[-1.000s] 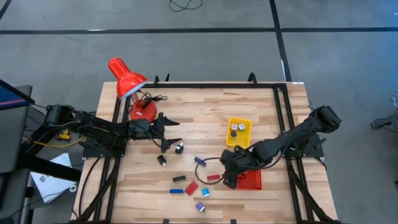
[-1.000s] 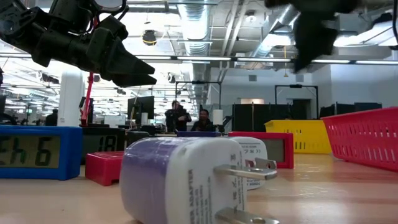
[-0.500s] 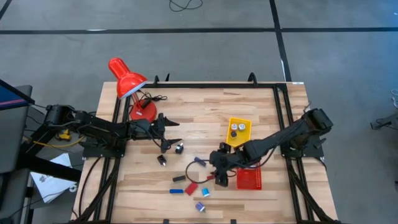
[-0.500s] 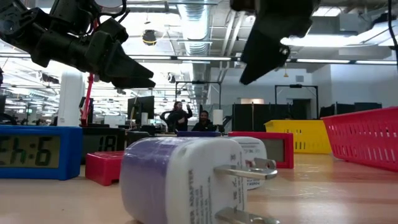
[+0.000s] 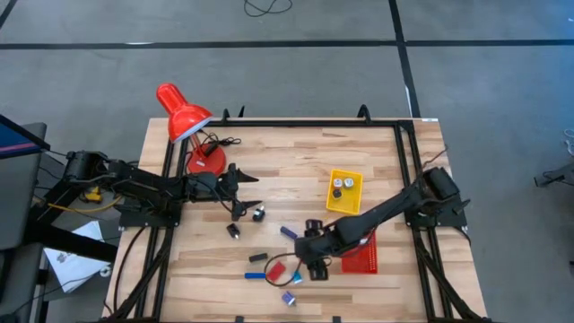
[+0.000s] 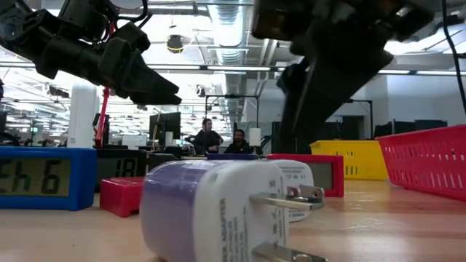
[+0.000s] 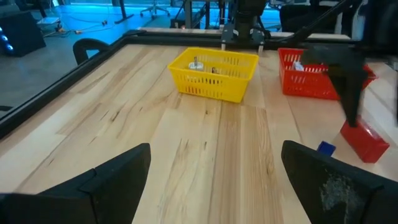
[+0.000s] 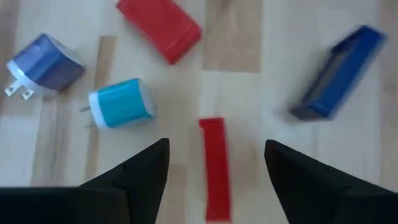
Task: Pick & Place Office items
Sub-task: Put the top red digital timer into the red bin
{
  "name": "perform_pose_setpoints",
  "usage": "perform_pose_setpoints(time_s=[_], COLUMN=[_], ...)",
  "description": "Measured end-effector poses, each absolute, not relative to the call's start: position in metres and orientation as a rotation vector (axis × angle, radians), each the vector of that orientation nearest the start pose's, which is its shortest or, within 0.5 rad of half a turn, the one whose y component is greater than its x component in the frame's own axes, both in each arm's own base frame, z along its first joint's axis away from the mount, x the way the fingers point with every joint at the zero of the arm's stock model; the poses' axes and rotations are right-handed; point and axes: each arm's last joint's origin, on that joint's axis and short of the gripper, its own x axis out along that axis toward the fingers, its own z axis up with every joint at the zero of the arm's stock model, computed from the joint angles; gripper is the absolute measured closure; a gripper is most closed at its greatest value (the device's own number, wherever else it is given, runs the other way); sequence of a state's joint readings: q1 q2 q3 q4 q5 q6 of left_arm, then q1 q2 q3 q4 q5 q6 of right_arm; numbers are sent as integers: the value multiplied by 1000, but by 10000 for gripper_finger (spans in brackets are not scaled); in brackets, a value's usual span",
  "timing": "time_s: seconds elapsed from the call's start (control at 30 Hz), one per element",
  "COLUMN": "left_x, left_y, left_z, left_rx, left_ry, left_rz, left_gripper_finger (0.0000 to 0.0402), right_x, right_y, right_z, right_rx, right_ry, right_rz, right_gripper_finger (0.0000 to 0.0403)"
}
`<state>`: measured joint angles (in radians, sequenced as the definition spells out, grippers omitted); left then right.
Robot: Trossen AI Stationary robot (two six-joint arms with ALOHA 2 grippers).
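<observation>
Right wrist view looks straight down between two parted dark fingers (image 8: 134,180) onto the pale wooden table (image 8: 236,56), with nothing gripped between them. A thin flat red bar (image 8: 214,165) lies in the gap of the right gripper (image 5: 316,261). Using that bar as the marker: just beside it sits a small light-blue plug adapter (image 8: 118,102), past that a purple-and-white plug adapter (image 8: 43,62), a wider red block (image 8: 160,28) lies near the bar's far end, and a dark blue rectangular block (image 8: 339,71) rests well apart on the other side.

From overhead the same cluster shows near the table's front edge, with the right gripper hovering over it. The red mesh basket (image 5: 363,257) is just beside the bar on the right arm's side, and the yellow mesh tray (image 5: 344,190), holding two small silvery pieces, stands further back. Two black-and-silver clips (image 5: 246,222) lie well apart from the bar, toward the left arm; they are small here, so I may be misreading them.

The left gripper (image 5: 250,190) hangs above the table near those clips, its fingers spread wide and empty. A big red desk lamp (image 5: 186,121) stands at the table's back corner, far from the bar.
</observation>
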<state>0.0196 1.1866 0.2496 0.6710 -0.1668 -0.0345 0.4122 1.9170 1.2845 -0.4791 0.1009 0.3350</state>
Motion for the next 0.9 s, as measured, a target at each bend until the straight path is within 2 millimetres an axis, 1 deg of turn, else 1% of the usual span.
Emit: perform_pose_setpoints(time_s=[0.1, 0.23, 0.33, 0.43, 0.57, 0.6, 0.63, 0.77, 0.9], left_x=[207, 207, 207, 207, 207, 207, 207, 207, 208], left_y=[9, 9, 9, 9, 9, 9, 9, 9, 5], left_z=[161, 161, 161, 161, 161, 161, 161, 162, 164], left_rx=[-15, -15, -15, -15, -15, -15, -15, -16, 0], left_ry=[263, 267, 262, 263, 258, 258, 260, 250, 229], left_rz=[190, 190, 190, 190, 190, 190, 190, 190, 169], left_gripper_finger=[46, 46, 46, 46, 46, 46, 46, 46, 46], right_x=[356, 359, 359, 358, 355, 354, 354, 343, 330], right_y=[153, 154, 154, 153, 152, 151, 151, 149, 144], right_z=[159, 150, 149, 152, 166, 171, 177, 210, 230], right_rx=[-5, -19, -22, -20, -5, -2, 6, 43, 60], right_ry=[1205, 1250, 1256, 1254, 1227, 1215, 1192, 1098, 1033], right_rz=[91, 80, 82, 82, 84, 85, 83, -21, -200], right_gripper_finger=[172, 210, 245, 290, 367, 375, 374, 368, 373])
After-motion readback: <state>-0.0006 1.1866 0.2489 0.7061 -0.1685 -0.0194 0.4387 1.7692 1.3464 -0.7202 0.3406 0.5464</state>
